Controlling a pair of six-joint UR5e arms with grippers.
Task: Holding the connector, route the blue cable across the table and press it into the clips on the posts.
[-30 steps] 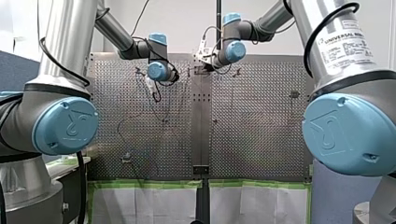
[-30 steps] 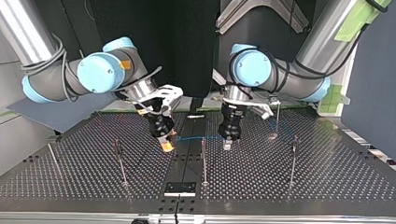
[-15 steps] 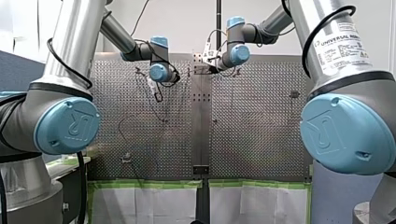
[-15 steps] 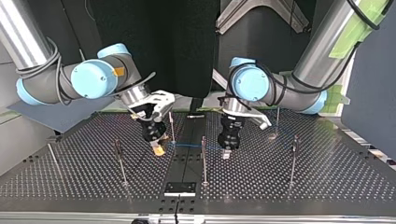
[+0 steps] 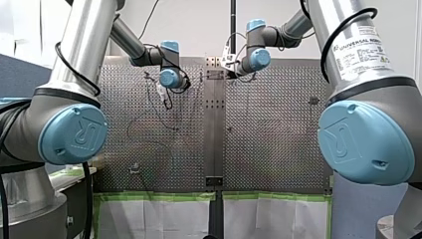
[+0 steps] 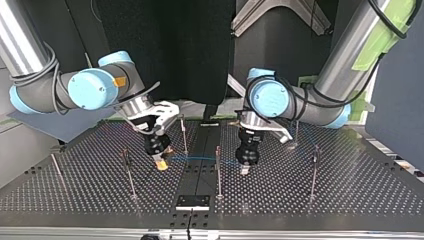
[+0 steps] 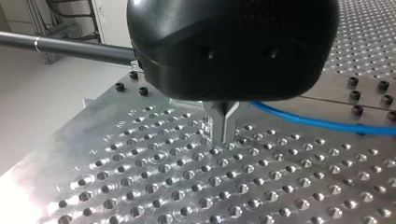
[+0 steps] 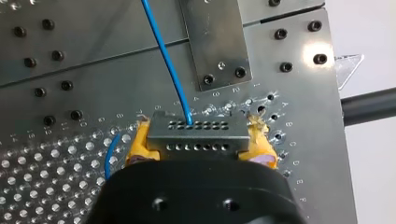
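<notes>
Gripping the connector (image 8: 197,135), my right pincer (image 6: 161,165) hangs beside a post (image 6: 183,136); left pincer (image 7: 223,128) closed.

A perforated metal tabletop (image 6: 300,195) fills the scene, its holes set in even rows. A smooth metal strip (image 5: 214,129) runs down its middle in the front view. In the top view a small black plate (image 6: 192,202) sits on the strip at the near edge, and a dark backdrop (image 6: 195,45) stands behind. White paper sheets (image 5: 164,219) edged with green tape (image 5: 149,197) lie along the front view's lower side. Black screws (image 8: 281,33) dot the surface beside a bolted plate (image 8: 212,42).
</notes>
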